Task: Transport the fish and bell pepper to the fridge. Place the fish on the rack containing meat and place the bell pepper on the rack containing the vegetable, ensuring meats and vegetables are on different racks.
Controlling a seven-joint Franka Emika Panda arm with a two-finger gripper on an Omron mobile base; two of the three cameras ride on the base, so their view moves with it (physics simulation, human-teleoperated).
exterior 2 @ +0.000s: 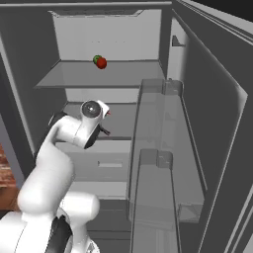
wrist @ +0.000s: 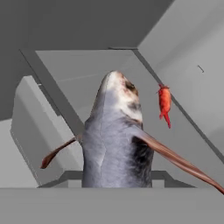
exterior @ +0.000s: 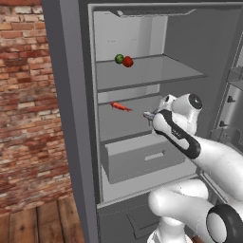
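The dark grey fridge (exterior: 70,104) stands open. On its uppermost shelf (exterior: 156,71) the red bell pepper (exterior: 127,61) (exterior 2: 102,63) rests against the green vegetable ball (exterior: 119,58) (exterior 2: 96,59). One shelf down (exterior: 116,126) lies the red-orange meat strip (exterior: 120,106) (wrist: 165,103). My gripper (exterior: 148,115) hovers at the front right of that shelf, shut on the grey fish (wrist: 116,135). In the hand view the fish looms large, head pointing into the fridge, and hides my fingertips. The meat lies farther in, apart from the fish.
A pale drawer (exterior: 142,159) sticks out just below my hand. The open fridge door with clear bins (exterior 2: 158,143) stands close on the right. A brick wall (exterior: 23,95) lies left of the fridge.
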